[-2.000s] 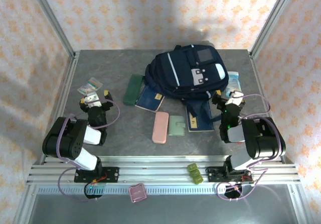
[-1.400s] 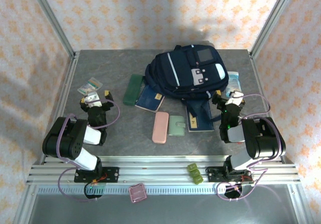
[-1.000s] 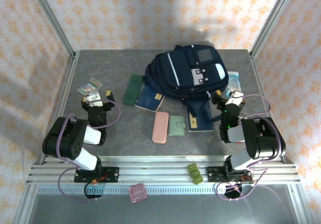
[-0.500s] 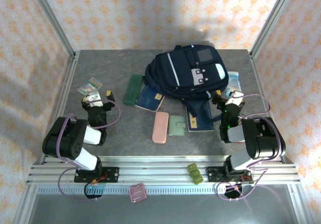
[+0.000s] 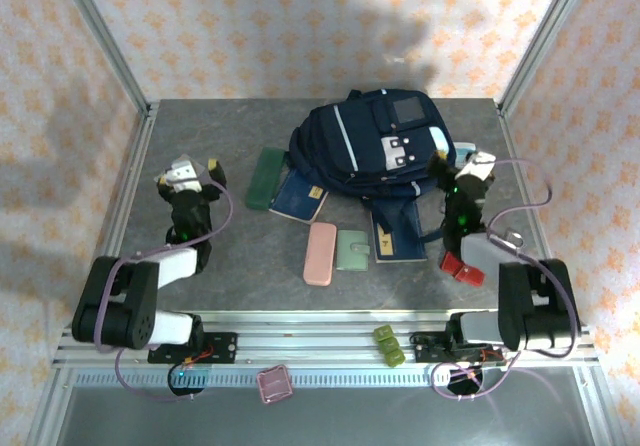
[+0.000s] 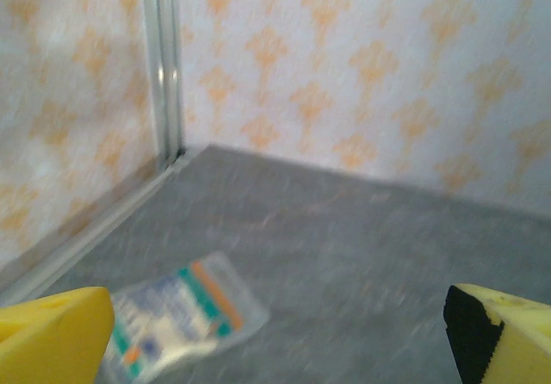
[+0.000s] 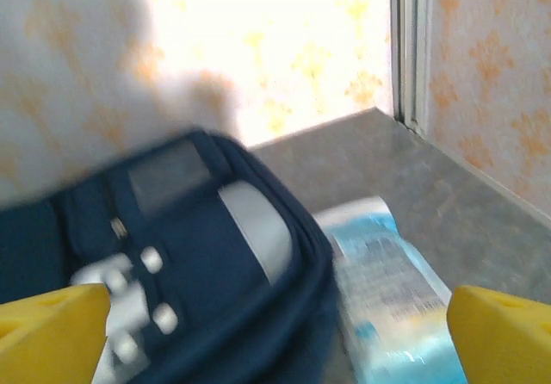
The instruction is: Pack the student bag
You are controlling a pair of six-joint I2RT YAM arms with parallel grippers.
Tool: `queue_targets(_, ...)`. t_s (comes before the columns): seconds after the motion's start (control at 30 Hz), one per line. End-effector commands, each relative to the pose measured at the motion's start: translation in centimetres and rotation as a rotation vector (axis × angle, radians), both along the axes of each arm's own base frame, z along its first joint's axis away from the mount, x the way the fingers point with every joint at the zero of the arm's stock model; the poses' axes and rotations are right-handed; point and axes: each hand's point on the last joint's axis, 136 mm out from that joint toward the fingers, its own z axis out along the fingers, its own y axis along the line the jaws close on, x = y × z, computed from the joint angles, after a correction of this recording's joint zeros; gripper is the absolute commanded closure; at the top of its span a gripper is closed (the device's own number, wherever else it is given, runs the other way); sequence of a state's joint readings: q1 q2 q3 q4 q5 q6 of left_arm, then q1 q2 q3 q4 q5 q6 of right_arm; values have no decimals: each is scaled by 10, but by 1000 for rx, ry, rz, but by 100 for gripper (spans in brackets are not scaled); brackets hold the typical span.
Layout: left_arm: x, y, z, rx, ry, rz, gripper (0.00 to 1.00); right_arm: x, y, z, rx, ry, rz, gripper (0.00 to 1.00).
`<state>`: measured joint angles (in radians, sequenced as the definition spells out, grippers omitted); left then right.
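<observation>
Grippers on both arms stand spread wide and empty in the overhead view. The left gripper [image 5: 195, 171] hangs at middle left over the grey table [image 5: 250, 266]. The right gripper [image 5: 460, 162] hovers just beside the right edge of the student bag [image 5: 375, 146], which lies in the upper middle, pockets facing up. Left of the bag lies a green pencil case [image 5: 265, 178], and below the bag a pink case [image 5: 321, 253] and a green wallet [image 5: 352, 250].

From the left wrist, yellow fingertips [image 6: 52, 332] sit far apart in the lower corners. A clear plastic packet [image 6: 176, 315] lies at lower left near the wall.

From the right wrist, the student bag [image 7: 172, 255] takes the lower left, with a blue-and-white packet [image 7: 392, 289] right against it, between wide-set yellow fingertips [image 7: 504, 332].
</observation>
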<state>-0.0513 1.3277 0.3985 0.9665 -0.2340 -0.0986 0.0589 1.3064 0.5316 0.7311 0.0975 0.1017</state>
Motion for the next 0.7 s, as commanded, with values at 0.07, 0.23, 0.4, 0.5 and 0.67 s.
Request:
queue_targets(0.07,13,-31,8,-540,-34,-167,1,16,22,-10,407,216,65,12)
queue_targets(0.23,36,-105,-16,-730,190,-469,50,31,66,-28,525,360,250,35)
queue_targets(0.4,33,-198,-47,-687,412,-628,49,32,98,-65,553,508,293,33)
queue_targets(0.5,30,-245,-59,-719,453,-723,48,32,114,-81,546,553,312,35)
queue_targets(0.67,41,-284,-107,-616,639,-685,54,36,117,-111,578,638,261,38)
